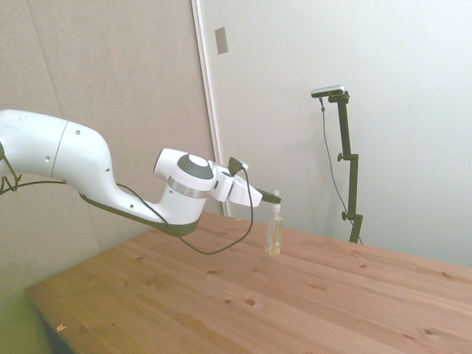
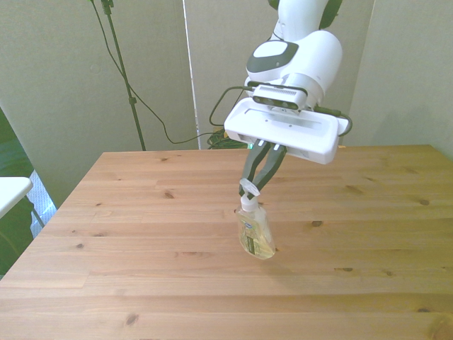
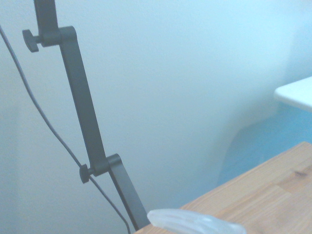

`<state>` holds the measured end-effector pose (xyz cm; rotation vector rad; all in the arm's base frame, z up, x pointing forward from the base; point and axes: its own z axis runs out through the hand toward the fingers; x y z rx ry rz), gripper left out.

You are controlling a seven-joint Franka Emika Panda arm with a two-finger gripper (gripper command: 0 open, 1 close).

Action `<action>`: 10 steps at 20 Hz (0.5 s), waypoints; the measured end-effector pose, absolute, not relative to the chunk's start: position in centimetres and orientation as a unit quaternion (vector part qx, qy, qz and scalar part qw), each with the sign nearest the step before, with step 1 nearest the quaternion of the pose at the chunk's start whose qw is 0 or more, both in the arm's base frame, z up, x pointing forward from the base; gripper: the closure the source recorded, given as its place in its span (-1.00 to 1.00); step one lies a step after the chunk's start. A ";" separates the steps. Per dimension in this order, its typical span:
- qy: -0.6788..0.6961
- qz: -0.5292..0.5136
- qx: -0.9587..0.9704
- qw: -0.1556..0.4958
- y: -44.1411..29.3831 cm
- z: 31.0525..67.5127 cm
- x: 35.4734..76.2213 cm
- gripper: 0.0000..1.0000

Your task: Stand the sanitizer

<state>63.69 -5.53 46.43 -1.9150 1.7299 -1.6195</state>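
Sanitizer (image 2: 255, 234) hanging above wooden table (image 2: 141, 212), jaws gripping its white pump top.

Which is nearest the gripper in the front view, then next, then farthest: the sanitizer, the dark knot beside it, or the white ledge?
1. The sanitizer: its pump top is pinched in the gripper.
2. The dark knot: on the table, toward the front view's right.
3. The white ledge: off the table, far left edge.
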 end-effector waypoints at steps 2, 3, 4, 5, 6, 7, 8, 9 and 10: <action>0.564 -0.549 -0.615 0.044 -4.5 45.0 63.0 1.00; 0.563 -0.556 -0.609 0.042 -4.1 44.2 62.4 1.00; 0.562 -0.562 -0.606 0.039 -3.8 43.4 61.8 1.00; 0.562 -0.565 -0.604 0.038 -3.7 42.7 61.4 1.00; 0.564 -0.567 -0.600 0.038 -3.7 42.1 61.1 1.00; 0.566 -0.568 -0.596 0.039 -3.8 41.6 60.8 1.00; 0.567 -0.569 -0.594 0.038 -3.9 41.0 60.6 1.00; 0.567 -0.571 -0.593 0.036 -4.1 40.6 60.5 1.00; 0.567 -0.573 -0.592 0.034 -4.3 40.4 60.4 -1.00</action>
